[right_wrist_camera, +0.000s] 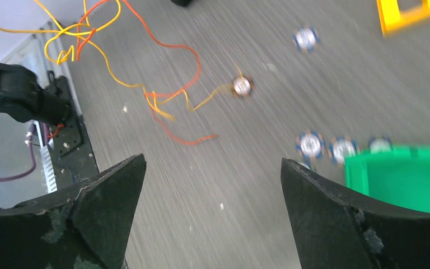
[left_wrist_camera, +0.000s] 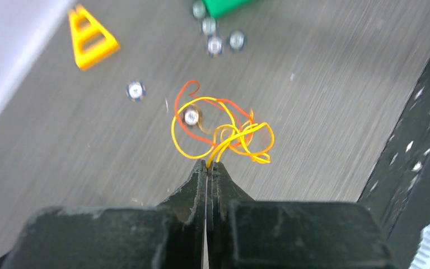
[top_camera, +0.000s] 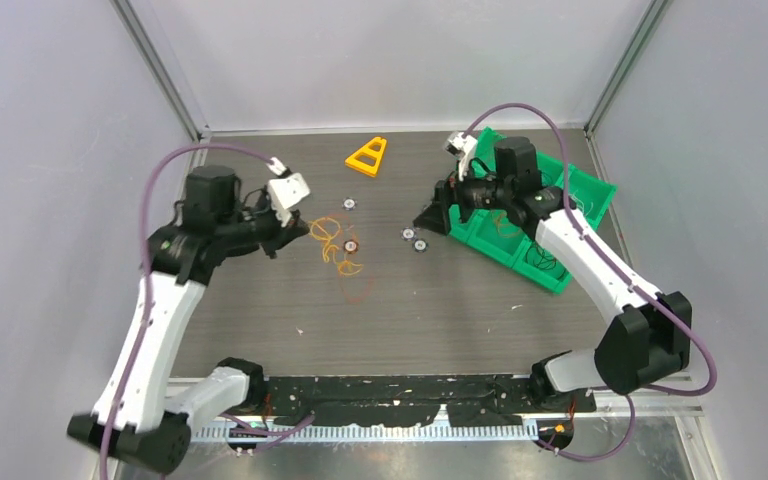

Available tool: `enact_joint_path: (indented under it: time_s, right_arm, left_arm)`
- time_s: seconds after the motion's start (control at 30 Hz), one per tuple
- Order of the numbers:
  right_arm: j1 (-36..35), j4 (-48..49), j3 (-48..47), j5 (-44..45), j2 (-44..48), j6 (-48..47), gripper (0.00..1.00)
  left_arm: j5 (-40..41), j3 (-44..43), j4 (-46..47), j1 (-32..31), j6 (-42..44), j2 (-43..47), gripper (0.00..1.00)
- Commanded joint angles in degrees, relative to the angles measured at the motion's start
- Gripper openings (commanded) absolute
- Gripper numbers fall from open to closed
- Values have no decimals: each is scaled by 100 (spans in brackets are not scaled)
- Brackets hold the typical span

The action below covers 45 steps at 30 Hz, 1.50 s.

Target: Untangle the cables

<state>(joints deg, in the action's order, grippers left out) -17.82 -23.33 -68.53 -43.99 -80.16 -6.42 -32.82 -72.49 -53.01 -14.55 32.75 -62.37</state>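
The left hand (left_wrist_camera: 208, 165) is pressed together at the tips and pinches a few yellow strands of the cables (left_wrist_camera: 224, 131). Their orange, red and yellow loops spread in a loose tangle right in front of its fingertips, over the grey desk (left_wrist_camera: 325, 101). A silver nut (left_wrist_camera: 191, 116) lies within the loops just past those tips. A second nut (left_wrist_camera: 136, 90) lies a little further ahead and to the hand's left, and beyond that, further left again, is a yellow triangular frame (left_wrist_camera: 91, 38). Across the desk, the right hand (right_wrist_camera: 213, 182) faces the tangle with its two fingers spread wide apart and nothing between them. It hovers above the desk, touching none of the wires. From that hand, the cables lie ahead and to its left, with thin strands rising off the surface towards the other hand and the loose orange ends trailing on the desk. A group of four nuts (right_wrist_camera: 341, 148) lies just ahead of its right finger, next to the edge of a green bin (right_wrist_camera: 403, 176) close beside that same finger.
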Motion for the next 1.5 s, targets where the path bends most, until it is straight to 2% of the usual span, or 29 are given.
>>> enact_joint_path:
  time_s: [0.0, 0.07, 0.2, 0.33, 0.47, 0.53, 0.57, 0.6, 0.63, 0.67, 0.7, 0.77, 0.83, 1.0, 1.17, 1.23, 1.4, 1.47]
  right_arm:
    - [-722, 2559, 61, -215, 521, 864, 97]
    - [-1132, 3328, 30, -47, 535, 924, 96]
    - [-1965, 4118, -234, 179, 223, 681, 95]
    - [-2683, 4625, -213, 159, -143, 239, 95]
    - [-3022, 4724, -223, 193, -574, -138, 98]
    - [-3062, 4744, -240, 235, -872, -178, 91]
    - [-3061, 4773, -182, 418, -1044, -187, 81]
    - [-3045, 4809, -132, 506, -1106, -212, 76]
    - [-3026, 4832, 3, 630, -1204, -255, 62]
    - [-2979, 4916, 101, 700, -1252, -260, 53]
    - [-2954, 4974, 312, 769, -1263, -228, 38]
    - [-2879, 5110, 656, 778, -1268, -203, 23]
    - [-2841, 5088, 982, 760, -1243, -213, 18]
    - [-2818, 4843, 1715, 676, -1154, -544, 16]
    - [-2787, 4377, 2344, 706, -935, -1039, 23]
    - [-2769, 4210, 2464, 715, -845, -1181, 27]
    - [-2706, 3706, 2453, 683, -621, -1209, 57]
    - [-2622, 3306, 2280, 583, -488, -1144, 60]
  left_arm:
    - [-625, -467, 209, -22, -1576, 324, 0]
    - [-589, -756, 302, -22, -2033, 239, 0]
    - [-896, -1145, 580, -31, -2826, 47, 0]
    - [-1118, -1335, 672, -86, -3019, -46, 0]
    - [-1547, -1289, 1127, -101, -3319, 102, 0]
    - [-1729, -1261, 1390, -101, -3536, 217, 0]
    - [-1860, -1279, 1492, -105, -3592, 298, 0]
    - [-1964, -1292, 1601, -106, -3663, 368, 0]
    - [-2021, -1296, 1765, -102, -3762, 454, 0]
    - [-2030, -1301, 1919, -93, -3843, 547, 0]
    - [-2005, -1332, 2078, -84, -3888, 636, 0]
    - [-1916, -1473, 2361, -4, -4014, 726, 0]
    - [-1805, -1705, 2662, 131, -4264, 724, 0]
    - [-1475, -2436, 3509, 493, -5034, 492, 0]
    - [-1074, -3158, 4063, 659, -5495, 215, 0]
    - [-993, -3356, 4158, 670, -5576, 122, 0]
    - [-1190, -3527, 4291, 672, -5677, -11, 0]
    - [-1244, -3431, 4307, 671, -5693, 27, 0]
